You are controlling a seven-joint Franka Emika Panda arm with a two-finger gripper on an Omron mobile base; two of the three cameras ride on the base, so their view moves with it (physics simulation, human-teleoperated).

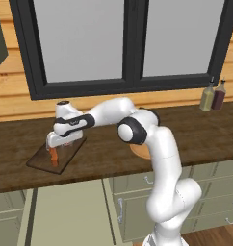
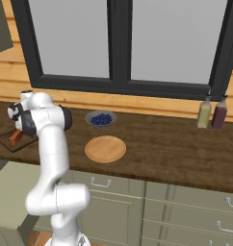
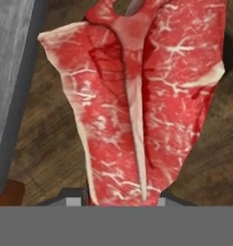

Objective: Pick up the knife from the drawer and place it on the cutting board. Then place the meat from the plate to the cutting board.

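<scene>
My gripper (image 1: 65, 142) hovers low over the dark brown cutting board (image 1: 40, 158) at the left of the counter, shut on the red-pink meat (image 3: 133, 96). In the hand view the slab hangs between the fingertips (image 3: 74, 198) and covers most of the board (image 3: 46, 139). The knife (image 1: 53, 156) lies on the board beside the meat, with its grey blade (image 3: 12, 72) and orange-red handle (image 3: 7, 192) at the hand view's left. The tan plate (image 2: 105, 148) sits bare on the counter. The wide olive drawer (image 1: 65, 214) stands pulled out below the board.
A grey bowl of blue berries (image 2: 100, 118) stands behind the plate. Two bottles (image 2: 211, 113) stand at the far right by the wall. Narrower drawers (image 2: 186, 211) with silver handles run under the counter to the right.
</scene>
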